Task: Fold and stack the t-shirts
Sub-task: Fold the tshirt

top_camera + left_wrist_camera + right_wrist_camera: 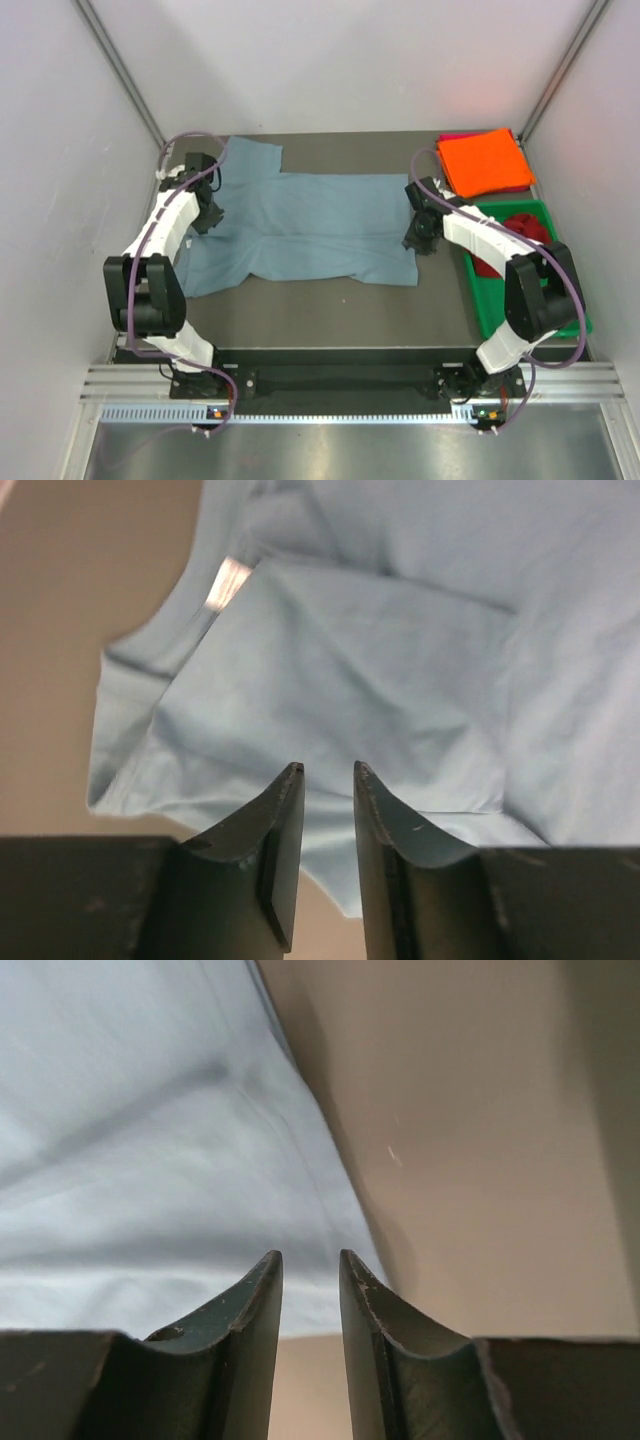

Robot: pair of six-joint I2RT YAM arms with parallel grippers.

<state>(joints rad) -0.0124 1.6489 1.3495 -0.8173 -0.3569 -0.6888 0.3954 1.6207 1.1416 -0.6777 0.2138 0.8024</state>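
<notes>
White walls close in the dark table (330, 310), and the blue shirt (310, 225) lies partly folded across its middle, sideways to you, with the sleeves on the left and the hem on the right. Your left gripper (327, 768) hovers low over the collar end, its jaws a little apart with nothing between them; only cloth shows below. Your right gripper (310, 1253) is over the hem edge, where the cloth meets the bare table, and its jaws also stand slightly apart and hold nothing. At the far right corner the orange shirt (485, 160) sits folded on top of a pink shirt (452, 136), of which only a thin edge shows. The red shirt (525, 228) lies crumpled in the green tray (495, 310) at the right side. I judge that the blue shirt is laid out and ready, and that the first fold is already made. For the next move you probably need to take one long edge at both ends, each gripper pinching only the top layers, and carry it over evenly so that the cloth does not twist. Please watch the wrinkles near the collar, because they can bunch under the fold.
</notes>
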